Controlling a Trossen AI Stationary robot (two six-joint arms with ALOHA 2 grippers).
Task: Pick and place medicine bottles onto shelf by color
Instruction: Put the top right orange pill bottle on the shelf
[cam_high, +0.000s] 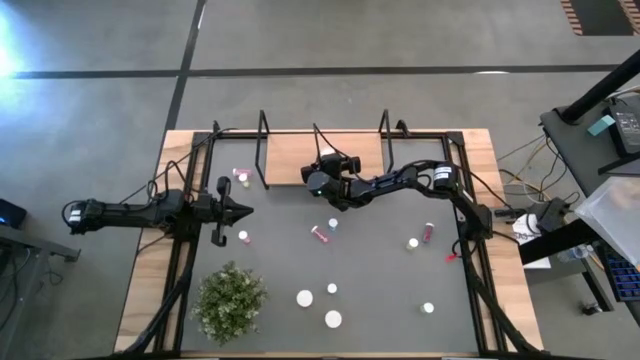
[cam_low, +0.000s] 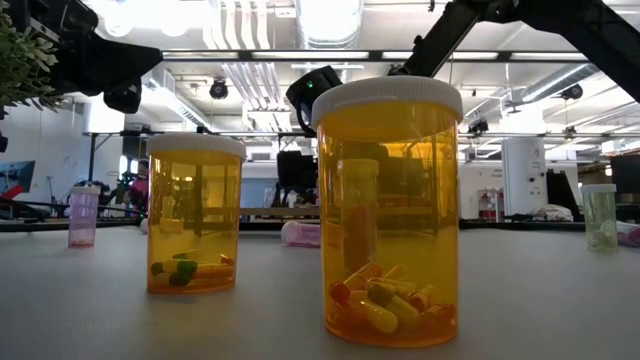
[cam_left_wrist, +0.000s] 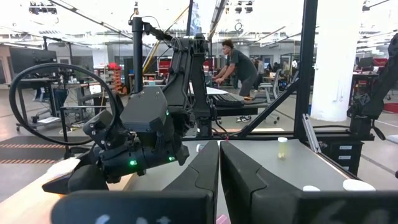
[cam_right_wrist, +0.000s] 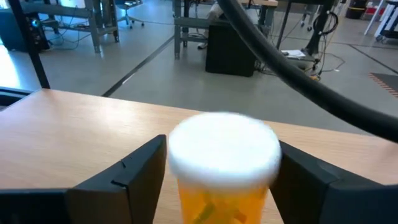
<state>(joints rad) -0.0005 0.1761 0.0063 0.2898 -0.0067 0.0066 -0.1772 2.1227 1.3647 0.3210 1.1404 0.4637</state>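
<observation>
An orange medicine bottle (cam_right_wrist: 224, 186) with a white cap stands upright on the light wooden shelf (cam_right_wrist: 74, 137) at the table's far edge. My right gripper (cam_high: 326, 158) reaches level over the shelf (cam_high: 290, 160) and is open, with one finger on each side of the bottle's cap. My left gripper (cam_high: 240, 208) waits shut at the table's left, holding nothing. Other bottles stand or lie on the dark mat: a pink one (cam_high: 321, 233) on its side and two orange ones (cam_low: 195, 215) (cam_low: 390, 210) near the front edge. My right gripper's fingers (cam_right_wrist: 134, 171) stand close on both sides of the white cap (cam_right_wrist: 186, 155), coming level from the table's near side. Whether they touch the cap, I cannot tell. The bottle stands upright with its base on the shelf board.
A green potted plant (cam_high: 230, 300) stands at the front left. A pink bottle (cam_high: 241, 175) lies left of the shelf. Black wire frames (cam_high: 263, 150) rise at the shelf's ends. More small bottles (cam_high: 429, 232) dot the mat's right half.
</observation>
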